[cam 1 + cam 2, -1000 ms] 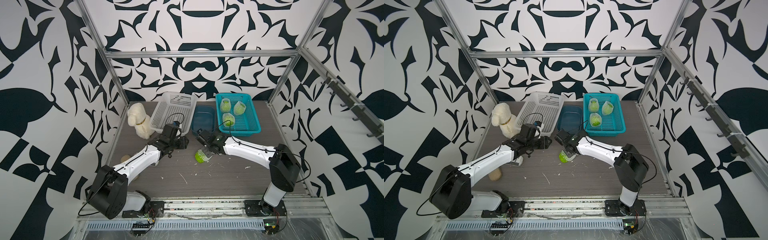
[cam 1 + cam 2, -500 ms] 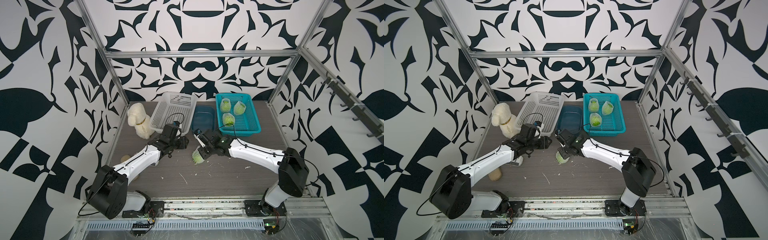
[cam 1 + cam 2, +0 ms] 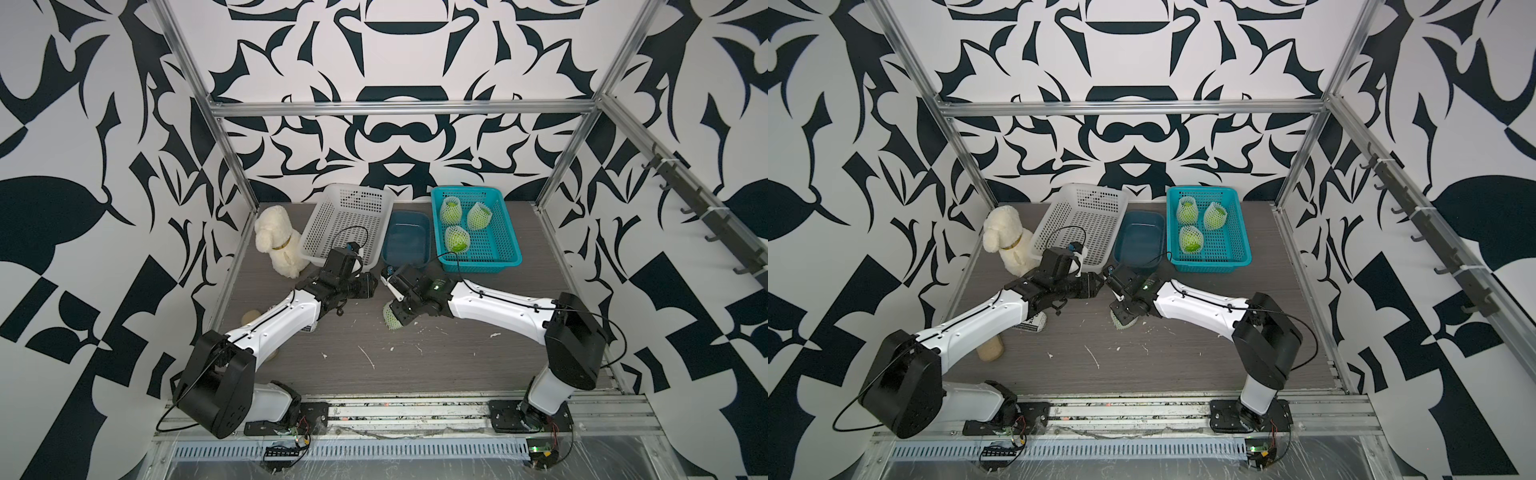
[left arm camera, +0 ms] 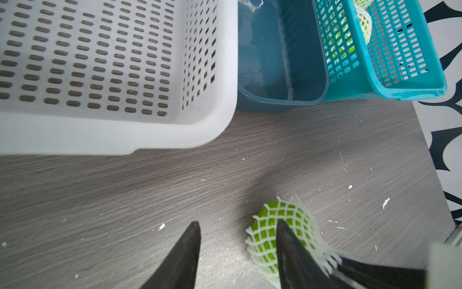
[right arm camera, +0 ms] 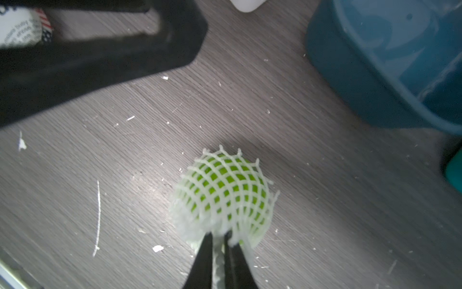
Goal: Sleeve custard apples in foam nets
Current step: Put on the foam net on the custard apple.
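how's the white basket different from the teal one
The white basket is empty; the teal basket holds three netted green fruits. The white basket's holes are small ovals; the teal basket's are rectangular slots. The white basket sits left of the dark blue tub, the teal basket right of it. Both are perforated, open-topped plastic at the back of the table.

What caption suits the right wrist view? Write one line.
Right end effector pinching the foam net edge, custard apple sleeved inside, on the grey table.
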### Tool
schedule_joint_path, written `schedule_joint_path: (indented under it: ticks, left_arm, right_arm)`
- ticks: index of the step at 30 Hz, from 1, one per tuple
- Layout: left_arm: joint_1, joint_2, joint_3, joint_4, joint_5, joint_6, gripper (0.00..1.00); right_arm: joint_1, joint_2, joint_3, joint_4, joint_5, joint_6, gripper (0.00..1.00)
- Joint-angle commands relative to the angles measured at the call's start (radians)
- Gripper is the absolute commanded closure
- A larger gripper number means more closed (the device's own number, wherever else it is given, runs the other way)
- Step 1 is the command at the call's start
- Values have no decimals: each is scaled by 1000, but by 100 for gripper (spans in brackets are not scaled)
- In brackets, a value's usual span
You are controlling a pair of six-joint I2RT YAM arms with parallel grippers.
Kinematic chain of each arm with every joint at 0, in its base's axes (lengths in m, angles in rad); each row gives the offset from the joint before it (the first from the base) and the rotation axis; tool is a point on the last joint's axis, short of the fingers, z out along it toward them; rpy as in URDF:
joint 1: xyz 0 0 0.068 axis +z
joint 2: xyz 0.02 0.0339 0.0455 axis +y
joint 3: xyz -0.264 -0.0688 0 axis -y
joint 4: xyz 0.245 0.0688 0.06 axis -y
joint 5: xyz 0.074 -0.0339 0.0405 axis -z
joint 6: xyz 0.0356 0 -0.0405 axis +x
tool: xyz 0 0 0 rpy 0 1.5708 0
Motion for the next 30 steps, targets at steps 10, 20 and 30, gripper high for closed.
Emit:
schedule_joint_path:
  ticks: [10, 20, 30]
  left_arm:
    - [-1, -67, -42, 37, 119, -1, 48]
    - [-40, -117, -90, 64, 228, 0, 48]
    - [-139, -36, -25, 58, 226, 24, 48]
  right_arm:
    - [0, -91, 22, 36, -23, 22, 41]
    - [-37, -153, -24, 94, -76, 58, 43]
    - [-140, -258, -113, 69, -61, 78, 53]
